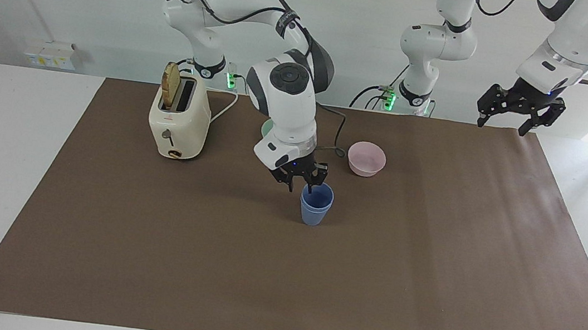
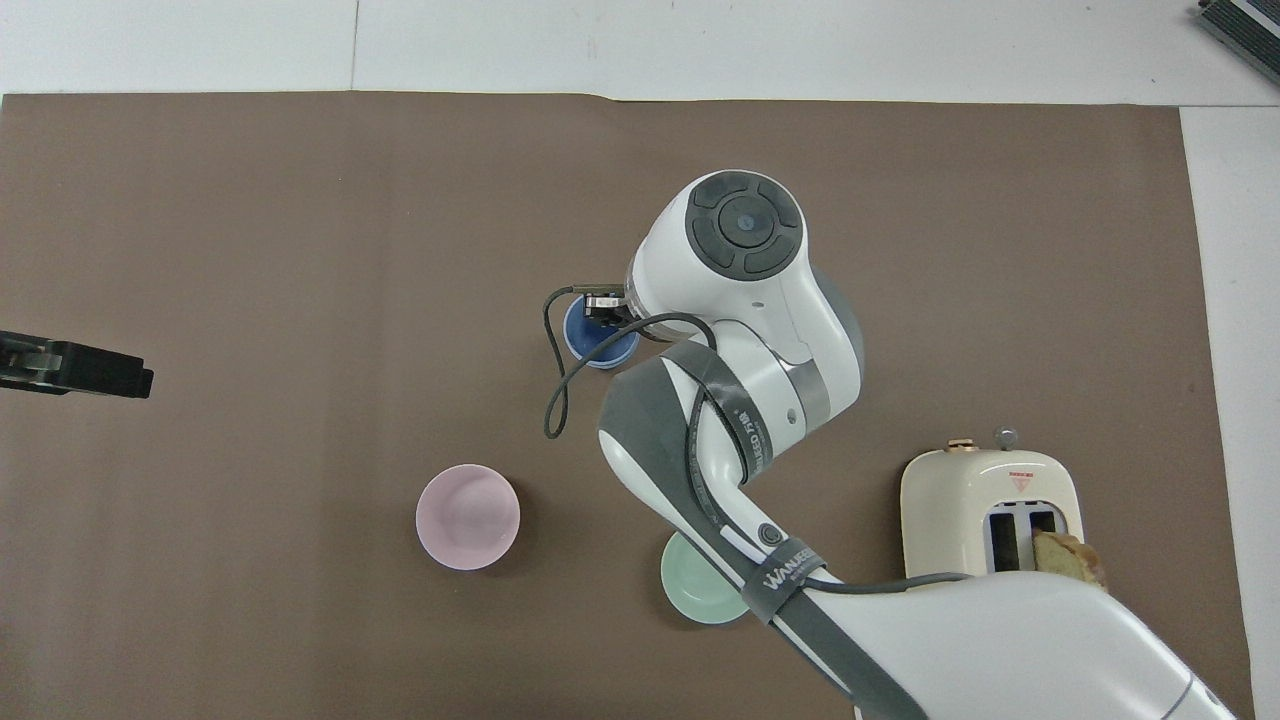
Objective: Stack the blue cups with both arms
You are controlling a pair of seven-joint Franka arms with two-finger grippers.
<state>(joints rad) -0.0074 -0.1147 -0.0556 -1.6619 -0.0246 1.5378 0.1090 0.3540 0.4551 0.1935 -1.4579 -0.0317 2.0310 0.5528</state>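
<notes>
The right hand (image 1: 301,184) hangs low over the brown mat, its fingers spread apart and gripping nothing: one fingertip dips just inside the rim of the blue cups (image 1: 316,205), on the edge toward the robots, and the other stands outside that rim. Directly under and beside this hand the two cups read as a single tumbler, one nested fully into the other, standing upright on the mat with the mouth open upward; from overhead most of the stack's mouth shows past the wrist. Judged from that, the stacking itself looks done, and what seems left is for the right hand to lift clear without tipping the stack, since a fingertip sits at or inside the rim. Out from the hand, the pink bowl (image 1: 366,159) sits near the cups, a little closer to the robots and toward the left arm's end of the worktop, while the pale green bowl (image 2: 699,596) lies mostly hidden under the right arm. The cream toaster (image 1: 179,120), a slice of toast standing in one slot, is well apart toward the right arm's end. The left hand (image 1: 503,121) waits high over the mat's edge at its own end, fingers wide and empty, well apart from the cups.
</notes>
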